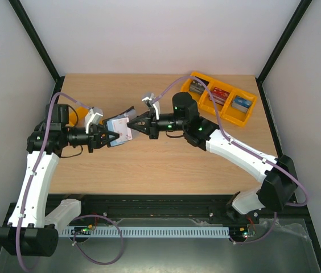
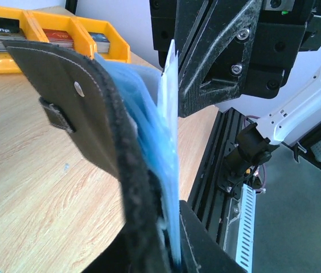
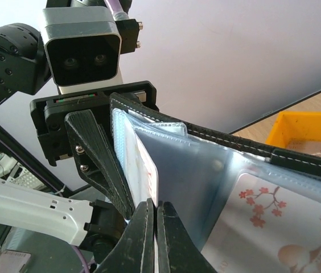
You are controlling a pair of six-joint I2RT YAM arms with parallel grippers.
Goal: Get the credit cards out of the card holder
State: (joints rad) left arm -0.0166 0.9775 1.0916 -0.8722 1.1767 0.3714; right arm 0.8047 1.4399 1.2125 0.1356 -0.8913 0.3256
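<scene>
Only the right wrist view shows the right gripper (image 3: 156, 215) pinching a thin pale card (image 3: 148, 173). The left gripper (image 1: 110, 138) clamps the black folding holder (image 3: 234, 147), its fingertips mostly hidden.

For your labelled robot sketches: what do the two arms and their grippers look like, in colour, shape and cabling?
The left arm and right arm have white links, black joints and trailing purple cables. The left gripper and right gripper are black with tapered fingers.

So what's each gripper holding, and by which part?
Left gripper clamps the card holder by one end; right gripper pinches the exposed edge of a pale card.
</scene>
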